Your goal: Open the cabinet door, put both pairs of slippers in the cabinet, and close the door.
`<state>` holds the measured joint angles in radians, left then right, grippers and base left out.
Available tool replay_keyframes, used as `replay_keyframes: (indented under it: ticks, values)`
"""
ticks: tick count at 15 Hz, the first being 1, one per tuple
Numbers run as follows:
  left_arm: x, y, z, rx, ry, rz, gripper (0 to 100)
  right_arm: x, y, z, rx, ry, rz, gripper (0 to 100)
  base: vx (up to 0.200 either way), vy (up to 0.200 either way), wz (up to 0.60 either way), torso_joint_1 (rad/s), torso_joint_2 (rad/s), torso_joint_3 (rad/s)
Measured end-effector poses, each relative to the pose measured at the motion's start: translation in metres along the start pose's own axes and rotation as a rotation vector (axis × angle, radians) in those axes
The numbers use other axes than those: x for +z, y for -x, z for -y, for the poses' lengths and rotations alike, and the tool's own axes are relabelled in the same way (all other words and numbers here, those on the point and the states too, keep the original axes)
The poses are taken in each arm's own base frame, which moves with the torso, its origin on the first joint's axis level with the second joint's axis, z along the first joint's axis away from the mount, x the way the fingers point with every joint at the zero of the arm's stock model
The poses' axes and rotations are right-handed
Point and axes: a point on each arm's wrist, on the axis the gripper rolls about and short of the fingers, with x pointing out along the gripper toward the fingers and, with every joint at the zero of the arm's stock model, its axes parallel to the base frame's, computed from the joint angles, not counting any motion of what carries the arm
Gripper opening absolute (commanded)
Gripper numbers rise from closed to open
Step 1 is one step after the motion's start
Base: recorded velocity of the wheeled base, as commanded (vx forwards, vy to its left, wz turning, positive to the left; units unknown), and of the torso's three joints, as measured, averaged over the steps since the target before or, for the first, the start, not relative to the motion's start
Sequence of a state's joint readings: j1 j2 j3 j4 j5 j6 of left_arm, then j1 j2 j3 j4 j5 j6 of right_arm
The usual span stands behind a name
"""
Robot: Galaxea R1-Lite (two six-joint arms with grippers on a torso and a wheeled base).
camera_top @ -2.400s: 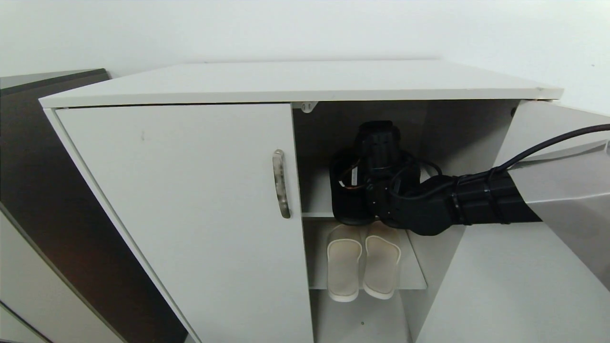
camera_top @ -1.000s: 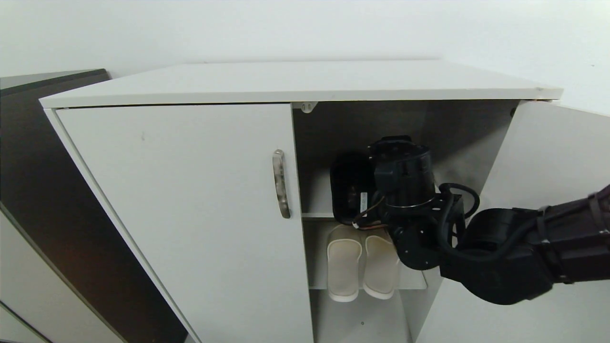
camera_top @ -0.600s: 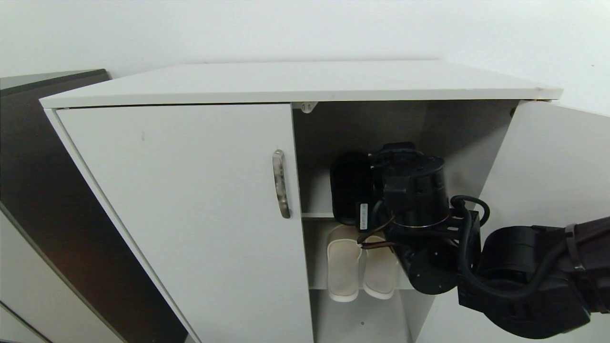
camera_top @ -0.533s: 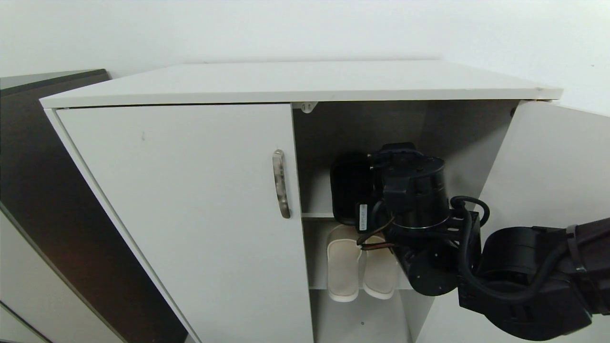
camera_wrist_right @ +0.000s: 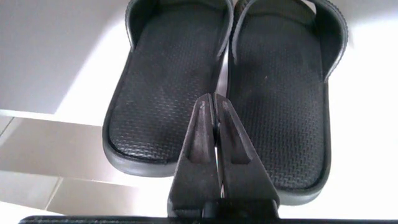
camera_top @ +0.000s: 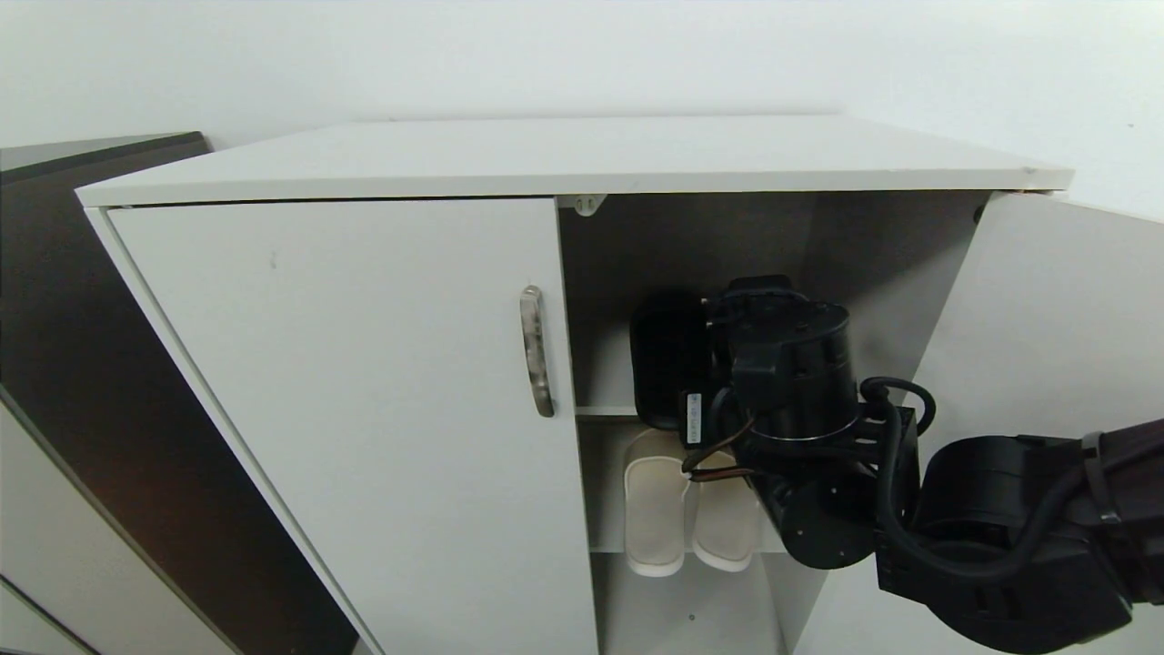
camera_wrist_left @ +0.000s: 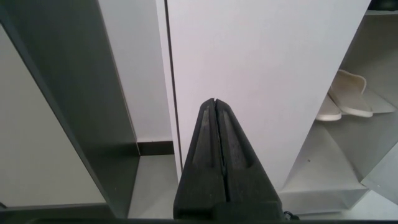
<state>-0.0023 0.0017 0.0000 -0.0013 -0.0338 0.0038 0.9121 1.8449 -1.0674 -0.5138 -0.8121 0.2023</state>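
The white cabinet (camera_top: 564,155) has its left door (camera_top: 364,391) closed and its right door (camera_top: 1046,300) swung open. A black pair of slippers (camera_wrist_right: 165,93) lies side by side on the upper shelf, one black slipper (camera_top: 664,359) showing beside my right wrist (camera_top: 791,364). A white pair of slippers (camera_top: 655,514) rests on the lower shelf, heels outward. My right gripper (camera_wrist_right: 212,99) is shut and empty, just in front of the black heels. My left gripper (camera_wrist_left: 214,104) is shut and empty, low before the closed door (camera_wrist_left: 261,74), with the white slippers (camera_wrist_left: 345,99) off to one side.
A metal handle (camera_top: 536,350) sits on the closed door's inner edge. A dark brown cabinet (camera_top: 109,364) stands to the left. My right forearm (camera_top: 1000,537) crosses in front of the open door. The cabinet's bottom compartment (camera_top: 691,609) lies below the white slippers.
My right arm has drawn back out of the upper shelf toward me, leaving the black slippers on the shelf. In the last half second it has barely moved.
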Motion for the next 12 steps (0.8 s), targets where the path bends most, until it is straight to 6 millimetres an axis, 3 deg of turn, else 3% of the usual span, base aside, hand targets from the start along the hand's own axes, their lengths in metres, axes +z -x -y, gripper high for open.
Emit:
replay_keyframes:
  ticks: [12]
  values:
    - [0.0,0.0,0.0,0.0,0.0,0.0,0,-0.0058,0.0017,0.0036,-0.003,0.018,-0.015,0,-0.2,0.0,0.0,0.002,0.0,0.001]
